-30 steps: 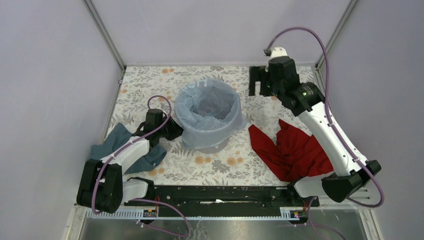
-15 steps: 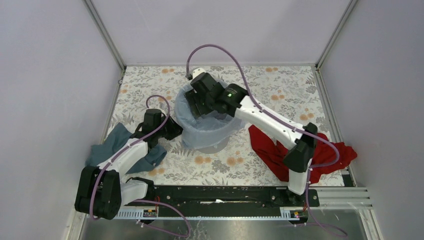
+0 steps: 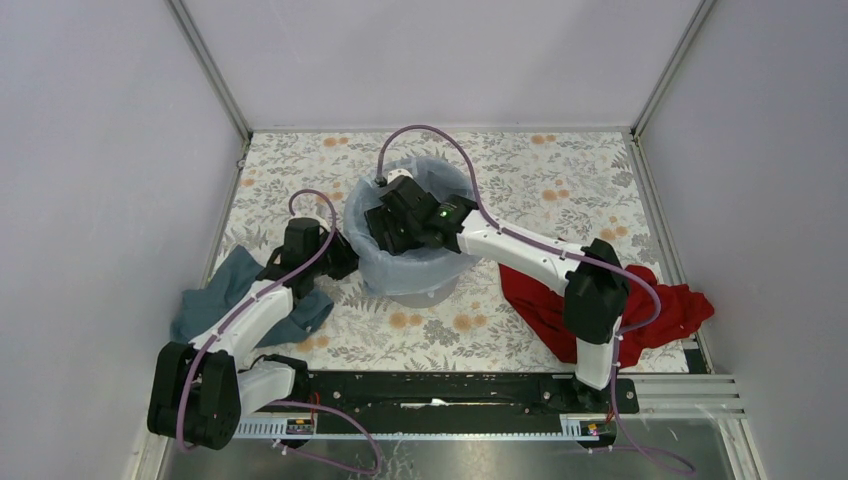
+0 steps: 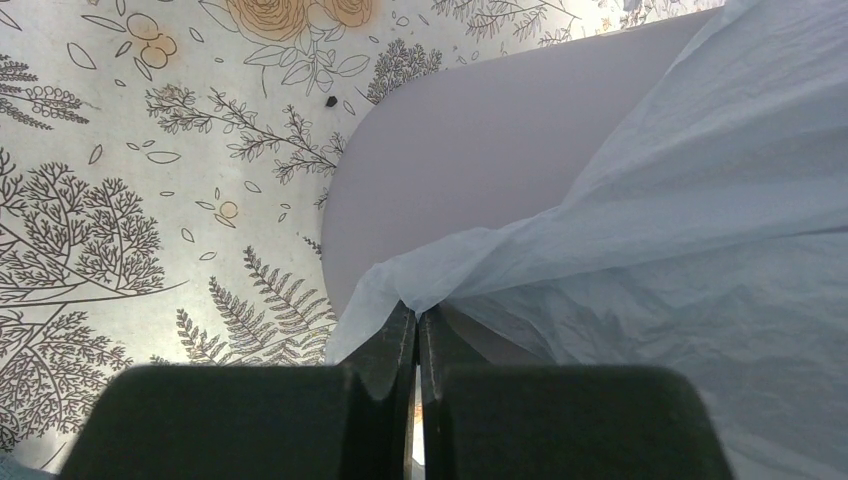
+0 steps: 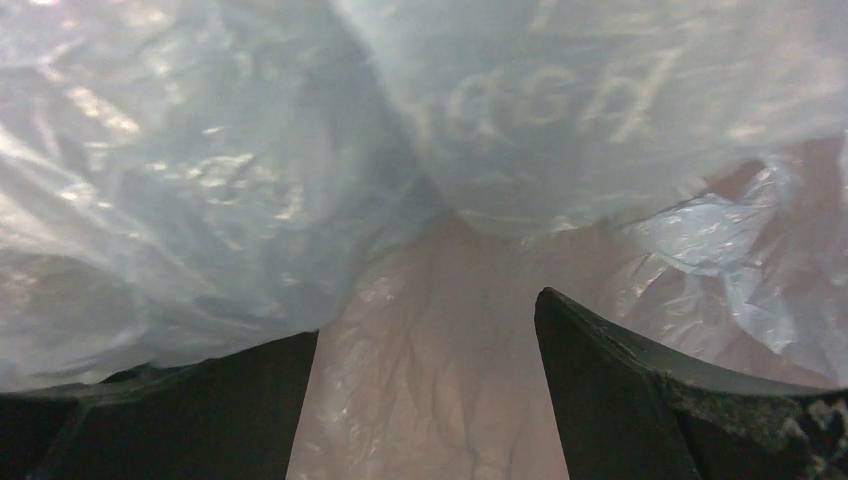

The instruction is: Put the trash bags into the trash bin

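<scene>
- Your right tool [image 5: 428,335] is open inside the trash bin [image 4: 450,170], and the trash bag [image 5: 200,180] lines the walls directly ahead of it.
- Your left tool [image 4: 417,322] is closed on the bag's edge, outside the bin's left wall; the right arm is nearer the inside.

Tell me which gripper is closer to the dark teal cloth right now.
Left. The left gripper, shut on the trash bag at the trash bin's left wall, sits just right of the teal cloth. The right gripper is farther right, open inside the bin.
</scene>
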{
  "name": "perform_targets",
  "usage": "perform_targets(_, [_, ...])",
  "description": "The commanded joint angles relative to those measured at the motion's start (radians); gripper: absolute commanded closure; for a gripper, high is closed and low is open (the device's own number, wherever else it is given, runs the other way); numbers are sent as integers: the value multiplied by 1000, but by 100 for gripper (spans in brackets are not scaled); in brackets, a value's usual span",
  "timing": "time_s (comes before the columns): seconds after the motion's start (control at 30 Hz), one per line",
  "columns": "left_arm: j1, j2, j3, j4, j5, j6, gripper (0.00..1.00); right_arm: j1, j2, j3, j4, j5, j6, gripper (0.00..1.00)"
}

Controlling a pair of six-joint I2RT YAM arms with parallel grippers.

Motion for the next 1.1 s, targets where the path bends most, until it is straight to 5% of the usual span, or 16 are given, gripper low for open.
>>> perform_targets(0.0, [-4,-22,10,27,23,-1,97,-24,-64,16,6,27,-24,13])
perform_targets(0.17, [-4,2,9,29,13,15,97,-25,-80,137,-136,142,-85,9])
perform_targets(0.43, [-4,0,15,19,10,19,97,-58,-61,176,-67,224,-155,9])
perform_targets(0.9, [-4,-22,17,9,12,13,95,-78,89,169,234,272,-253,54])
perform_targets(0.97, [-4,-22,23,2,8,18,95,-77,58,136,269,253,-247,51])
perform_targets(1.07, [-4,-22,28,-7,-2,26,95,-78,46,191,159,230,-236,32])
